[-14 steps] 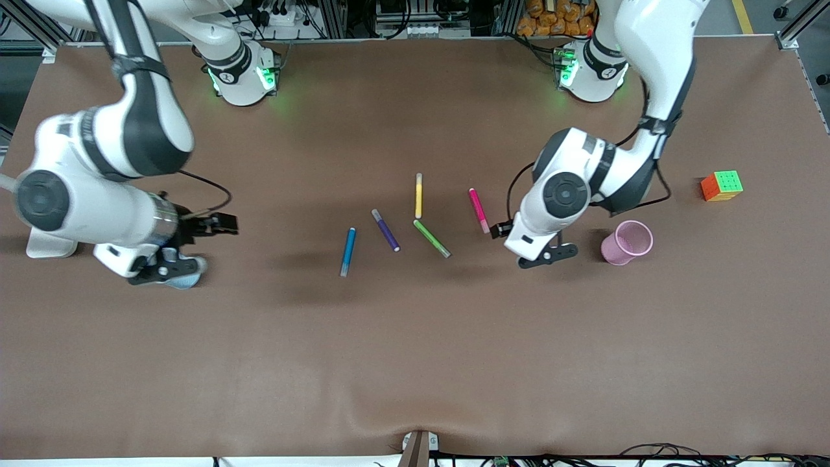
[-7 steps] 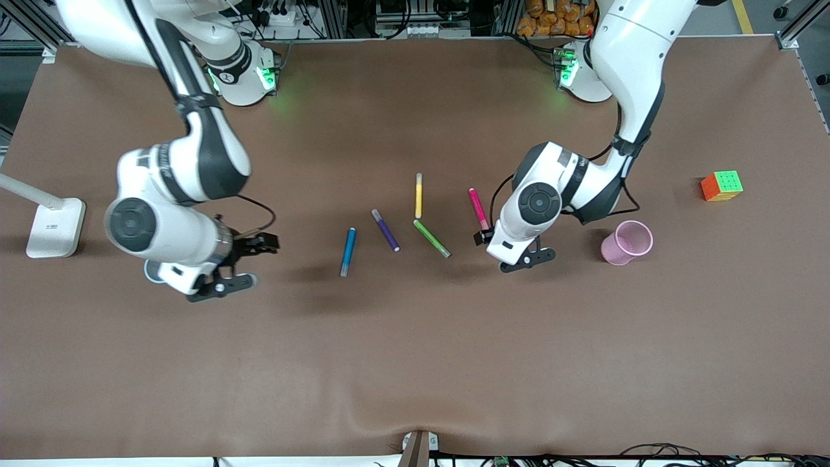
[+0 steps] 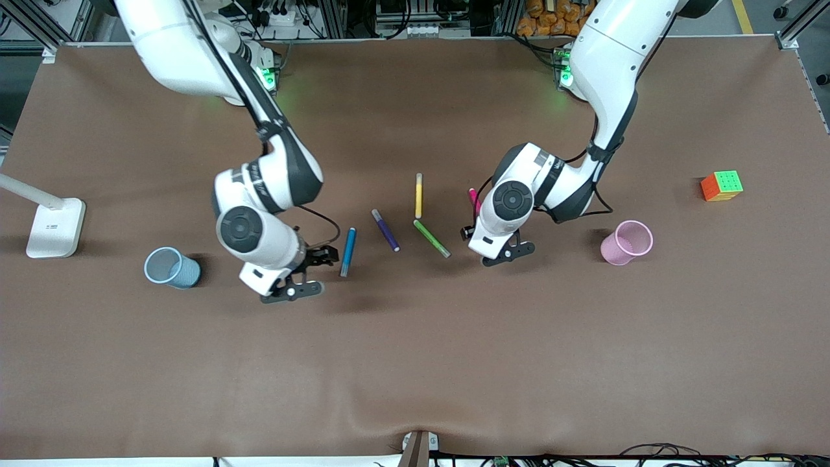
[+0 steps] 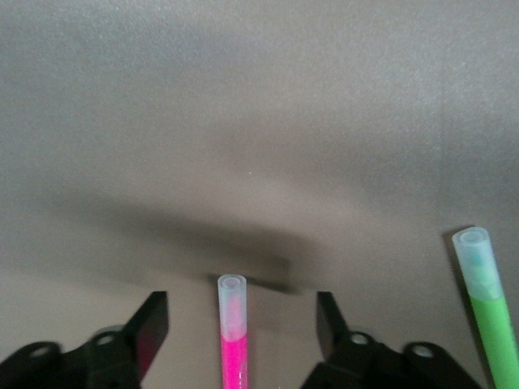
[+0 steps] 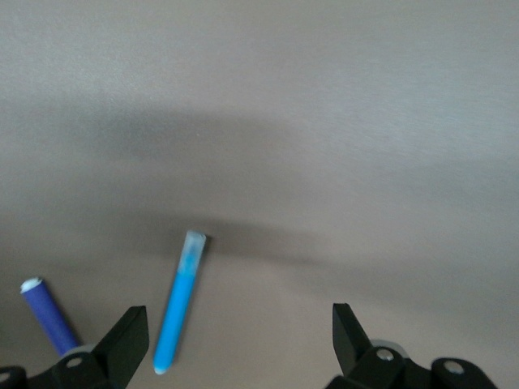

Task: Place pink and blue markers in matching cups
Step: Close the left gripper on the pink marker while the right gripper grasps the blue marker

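The pink marker (image 3: 473, 197) lies on the table, mostly hidden under my left arm. In the left wrist view the pink marker (image 4: 233, 336) lies between the open fingers of my left gripper (image 4: 241, 324), untouched. My left gripper (image 3: 488, 243) hangs low over it. The blue marker (image 3: 348, 251) lies flat beside my open, empty right gripper (image 3: 310, 272). In the right wrist view the blue marker (image 5: 180, 312) lies close to one finger of my right gripper (image 5: 239, 336). The pink cup (image 3: 626, 242) stands toward the left arm's end. The blue cup (image 3: 172, 267) stands toward the right arm's end.
A dark purple marker (image 3: 385, 229), a yellow marker (image 3: 419, 195) and a green marker (image 3: 432, 238) lie between the blue and pink markers. A colour cube (image 3: 722, 185) sits past the pink cup. A white lamp base (image 3: 55, 227) stands at the right arm's table end.
My right arm swung from over the blue cup to beside the blue marker, uncovering the cup. My left arm moved from near the pink cup to over the pink marker.
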Robot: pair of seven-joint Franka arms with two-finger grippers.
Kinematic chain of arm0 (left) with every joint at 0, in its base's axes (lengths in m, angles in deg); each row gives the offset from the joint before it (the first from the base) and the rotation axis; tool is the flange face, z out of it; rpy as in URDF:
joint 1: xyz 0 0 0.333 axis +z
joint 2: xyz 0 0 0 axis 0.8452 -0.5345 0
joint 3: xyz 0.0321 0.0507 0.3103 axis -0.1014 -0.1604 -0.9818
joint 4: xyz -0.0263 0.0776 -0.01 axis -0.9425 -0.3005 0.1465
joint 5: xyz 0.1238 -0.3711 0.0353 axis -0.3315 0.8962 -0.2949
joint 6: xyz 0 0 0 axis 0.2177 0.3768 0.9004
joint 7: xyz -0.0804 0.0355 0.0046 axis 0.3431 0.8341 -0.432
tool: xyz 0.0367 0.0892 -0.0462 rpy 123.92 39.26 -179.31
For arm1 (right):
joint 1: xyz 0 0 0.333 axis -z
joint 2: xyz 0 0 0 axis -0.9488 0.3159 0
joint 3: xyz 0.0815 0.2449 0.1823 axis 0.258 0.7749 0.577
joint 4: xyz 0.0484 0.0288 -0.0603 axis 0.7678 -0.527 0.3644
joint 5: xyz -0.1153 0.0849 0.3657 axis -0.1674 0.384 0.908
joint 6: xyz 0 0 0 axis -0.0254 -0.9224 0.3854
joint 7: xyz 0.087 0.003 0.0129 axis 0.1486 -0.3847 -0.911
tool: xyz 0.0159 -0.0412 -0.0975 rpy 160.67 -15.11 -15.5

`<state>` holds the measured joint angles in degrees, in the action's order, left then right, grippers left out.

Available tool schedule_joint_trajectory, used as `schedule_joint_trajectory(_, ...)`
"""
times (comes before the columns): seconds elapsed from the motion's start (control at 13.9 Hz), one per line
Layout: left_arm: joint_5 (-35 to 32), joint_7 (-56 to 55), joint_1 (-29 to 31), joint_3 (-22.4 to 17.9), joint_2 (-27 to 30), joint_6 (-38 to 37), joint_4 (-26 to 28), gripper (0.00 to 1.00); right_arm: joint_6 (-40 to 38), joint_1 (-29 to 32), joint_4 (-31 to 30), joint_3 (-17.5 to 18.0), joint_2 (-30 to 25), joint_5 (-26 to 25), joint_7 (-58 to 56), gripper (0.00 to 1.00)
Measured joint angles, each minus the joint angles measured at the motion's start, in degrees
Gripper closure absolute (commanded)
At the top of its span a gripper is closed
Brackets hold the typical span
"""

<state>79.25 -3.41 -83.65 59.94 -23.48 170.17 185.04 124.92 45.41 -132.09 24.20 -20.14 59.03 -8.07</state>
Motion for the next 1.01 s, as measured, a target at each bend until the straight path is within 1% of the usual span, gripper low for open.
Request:
schedule_joint_trajectory(0.22,0.0,-0.18,-0.03,-0.02,-0.15,0.04,0.73,0.36,3.46,-1.92,-0.01,-0.08,3.27,-4.46,5.95,0.0)
schedule_joint_trajectory(0.29,0.0,-0.19,-0.03,-0.02,-0.16,0.14,1.02,0.41,3.64,-2.69,-0.01,-0.07,4.05,-5.39,8.04,0.0)
schedule_joint_trajectory(0.43,0.0,-0.19,-0.03,-0.02,-0.17,0.66,1.37,0.52,3.89,-3.97,-0.01,-0.08,5.3,-5.66,9.8,0.0)
schedule_joint_trajectory(0.51,0.0,-0.2,-0.03,-0.03,-0.18,0.84,1.42,0.58,4.6,-4.31,0.0,-0.09,5.84,-5.66,10.68,0.0)
schedule_joint_trajectory(0.58,0.0,-0.2,-0.03,-0.03,-0.19,0.94,1.46,0.66,5.38,-4.59,0.0,-0.09,6.31,-5.66,11.87,0.0)
schedule_joint_trajectory(0.65,0.0,-0.2,-0.03,-0.03,-0.2,1.07,1.48,0.7,5.94,-5.03,0.0,-0.08,6.76,-5.66,13.05,0.0)
schedule_joint_trajectory(0.79,0.0,-0.2,-0.03,-0.05,-0.26,1.35,1.55,0.68,6.51,-6.18,-0.01,-0.07,7.37,-5.65,14.98,0.0)
schedule_joint_trajectory(0.94,0.0,-0.2,-0.02,-0.09,-0.46,1.48,1.65,0.69,7.02,-6.63,-0.3,-0.08,7.75,-5.64,15.65,0.0)
schedule_joint_trajectory(1.01,0.0,-0.2,-0.02,-0.1,-0.58,1.59,1.69,0.75,7.7,-6.64,-0.73,-0.11,7.85,-5.64,15.76,0.0)
